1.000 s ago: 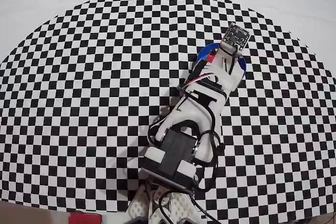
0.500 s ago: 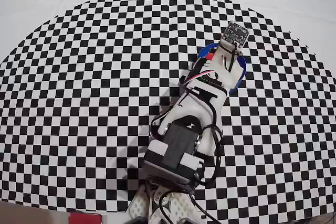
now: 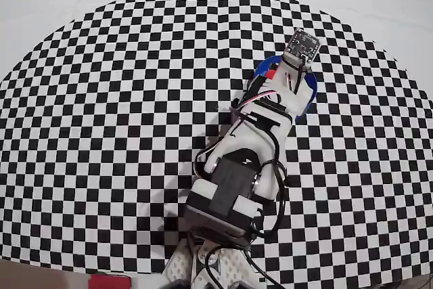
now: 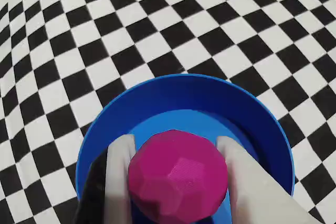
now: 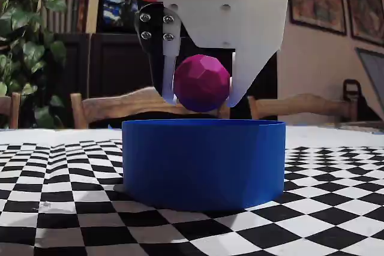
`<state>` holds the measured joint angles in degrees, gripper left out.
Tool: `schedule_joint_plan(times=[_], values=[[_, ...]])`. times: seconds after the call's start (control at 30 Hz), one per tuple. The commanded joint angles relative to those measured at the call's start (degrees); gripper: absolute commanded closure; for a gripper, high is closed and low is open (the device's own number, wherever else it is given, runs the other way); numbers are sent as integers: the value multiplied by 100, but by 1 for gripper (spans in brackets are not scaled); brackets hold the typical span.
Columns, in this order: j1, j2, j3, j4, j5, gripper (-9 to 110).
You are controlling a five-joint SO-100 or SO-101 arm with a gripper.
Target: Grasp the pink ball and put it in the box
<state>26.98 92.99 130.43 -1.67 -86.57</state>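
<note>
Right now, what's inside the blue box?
Nothing rests in the box: its flat blue bottom shows bare in the wrist view. The pink ball hangs above the rim, clamped in the end effector. The ball hides the near part of the floor.

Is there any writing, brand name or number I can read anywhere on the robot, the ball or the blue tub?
None can be read.
Ball: plain pink, no marks.
Tub: plain blue, no label.
Gripper: white plastic, bare screws only.
Circuit board on the arm: any print is too small to read.
</note>
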Motion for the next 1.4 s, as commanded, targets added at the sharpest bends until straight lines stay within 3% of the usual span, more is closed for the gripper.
schedule_joint_plan(times=[0.0,0.7,0.8,0.87,1.37], values=[[9,35,-334,-44,35,101],[-18,0,-352,-44,35,101],[-9,-18,-352,-44,35,80],[0,-18,-352,-44,35,74],[-35,501,-299,-185,633,74]])
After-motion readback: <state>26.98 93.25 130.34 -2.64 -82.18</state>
